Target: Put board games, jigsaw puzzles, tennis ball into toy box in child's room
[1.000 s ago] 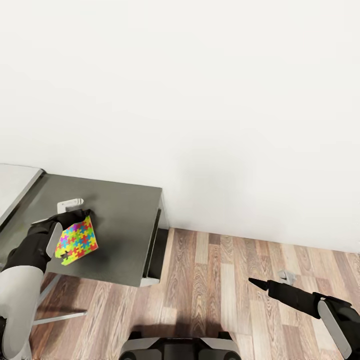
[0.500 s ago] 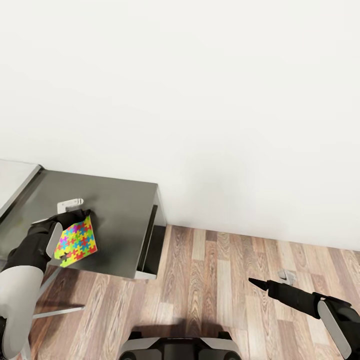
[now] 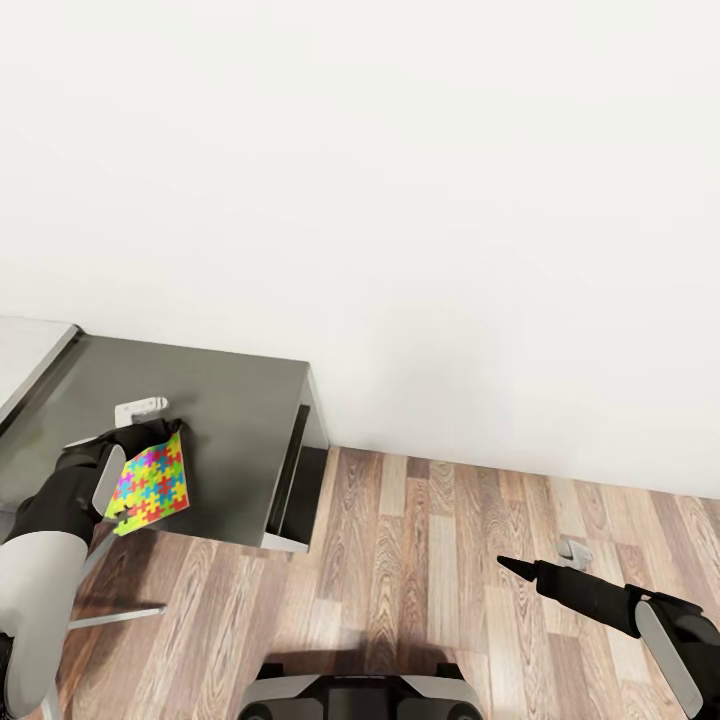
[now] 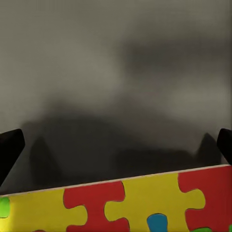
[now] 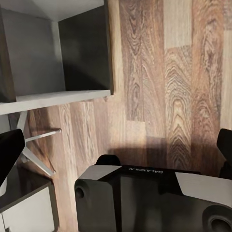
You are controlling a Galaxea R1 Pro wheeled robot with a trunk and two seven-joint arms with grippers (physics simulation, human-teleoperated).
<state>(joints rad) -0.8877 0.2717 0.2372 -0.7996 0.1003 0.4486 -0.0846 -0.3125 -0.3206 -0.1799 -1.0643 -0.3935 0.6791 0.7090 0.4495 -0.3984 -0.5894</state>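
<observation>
At the far left of the head view, a sliver of the pale bench is seen, joined to the lower dark cabinet. Above that cabinet, the left claw is clenched on one jigsaw puzzle, gripped by its upper edge so that the slab hangs tilted, clear of the cabinet top. In the left wrist view the puzzle lies across the gap between the two black fingertips, with dark grey surface beyond it. The small white object just behind the claw is part of the left arm's wrist.

Toward the middle, white wall meets plank floor, and the robot's own base is seen at the lower edge.

At the right, the right claw hangs over the floor, well apart from the cabinet. Nothing is held between its fingers, which stand spread in the right wrist view — it is judged released.

The step in hand is judged to be the carrying of a puzzle to the toy box. That box is not in the frames, so the next move calls for a turn or a roll along the bench — probably leftward — until the box is found, the slab being kept gripped and lifted clear of its rim before release.
</observation>
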